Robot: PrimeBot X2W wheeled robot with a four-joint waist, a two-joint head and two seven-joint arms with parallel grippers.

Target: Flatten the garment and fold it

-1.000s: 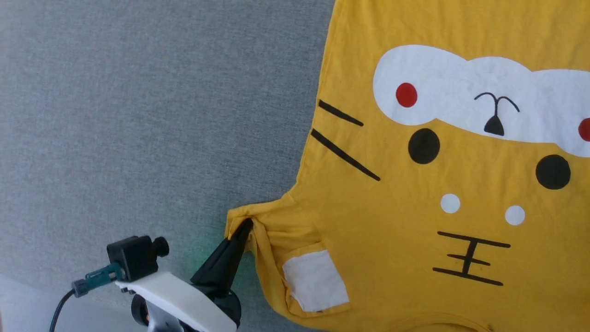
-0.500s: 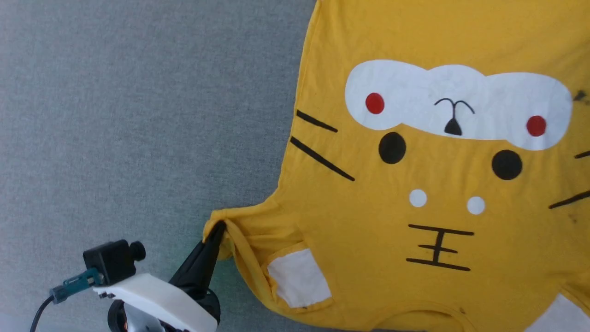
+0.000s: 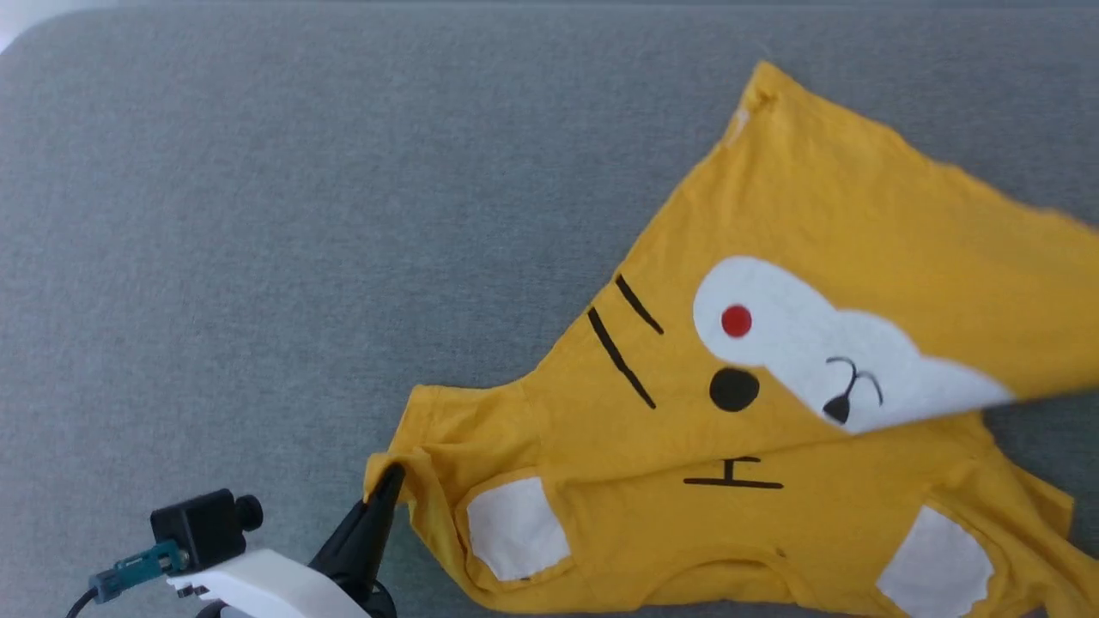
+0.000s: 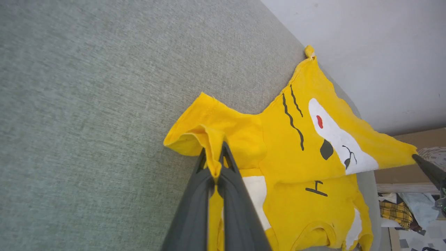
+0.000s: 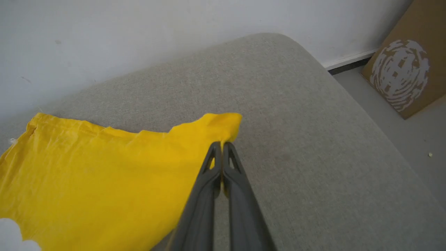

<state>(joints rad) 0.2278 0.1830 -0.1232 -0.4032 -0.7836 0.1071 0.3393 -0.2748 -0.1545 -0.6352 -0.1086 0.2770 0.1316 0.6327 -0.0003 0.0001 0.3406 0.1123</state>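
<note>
The garment (image 3: 859, 232) is a bright yellow T-shirt with a cartoon face print, lying on a grey padded surface. Its far hem half is lifted and drawn over the lower face print, covering part of the white eye band (image 3: 807, 343). My left gripper (image 3: 391, 475) is shut on the near-left sleeve edge (image 4: 212, 164), close to the white sleeve patch (image 3: 515, 528). My right gripper (image 5: 222, 143) is shut on a hem corner (image 5: 223, 123) of the garment (image 5: 87, 174), holding it above the surface; its dark fingertip (image 4: 423, 165) also reaches into the left wrist view.
The grey surface (image 3: 258, 257) stretches wide to the left and behind the garment. Its rounded far edge (image 5: 313, 59) meets a white wall (image 5: 174, 28). A brown cardboard box (image 5: 404, 69) stands on the floor beyond, and a pile of clothes (image 4: 400, 209) lies beside the surface.
The head camera has tilted up and pulled back. The garment's far right hem has been lifted and drawn over the face print. The left gripper still pinches the sleeve.
</note>
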